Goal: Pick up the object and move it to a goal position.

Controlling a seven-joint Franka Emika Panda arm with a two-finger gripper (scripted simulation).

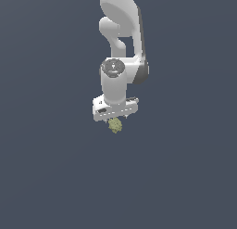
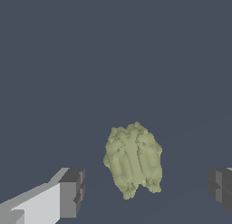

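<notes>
- Item: yellowish-olive clump [image 2: 132, 163], small, lumpy, irregular; sits directly under the white gripper [image 1: 115, 117], between its two pads.
- Jaws: apart, one dark pad [image 2: 72, 192] on each side of the clump, neither touching it.
- Step judged: lining up over the clump.
- Handling: keep the clump centred; lower until the pads flank its widest part; close gently, since the lumps may slip.

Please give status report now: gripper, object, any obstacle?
White gripper open, fingers apart. Lumpy yellowish-olive clump between them, not gripped. No obstacle visible.
</notes>
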